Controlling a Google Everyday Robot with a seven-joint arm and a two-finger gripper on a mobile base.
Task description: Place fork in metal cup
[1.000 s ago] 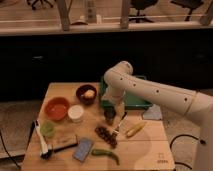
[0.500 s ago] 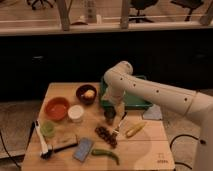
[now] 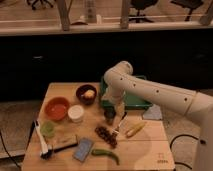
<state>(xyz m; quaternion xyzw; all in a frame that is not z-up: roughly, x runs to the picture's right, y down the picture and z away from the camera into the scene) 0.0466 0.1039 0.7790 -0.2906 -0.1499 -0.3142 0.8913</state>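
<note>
White arm reaches in from right, bends down over middle of wooden surface (image 3: 145, 150). Pincer (image 3: 113, 109) hangs just above metal cup (image 3: 109, 117); whether spread or pressed together, cannot tell. Fork (image 3: 120, 125) lies on surface just right of metal cup, slanting toward grape bunch (image 3: 105, 135). Yellow corn cob (image 3: 135, 129) right of fork. Green tray (image 3: 125, 100) behind arm. Orange bowl (image 3: 56, 108), white cup (image 3: 76, 113), dark bowl (image 3: 86, 93) to left. Green pepper (image 3: 106, 154) near front edge.
</note>
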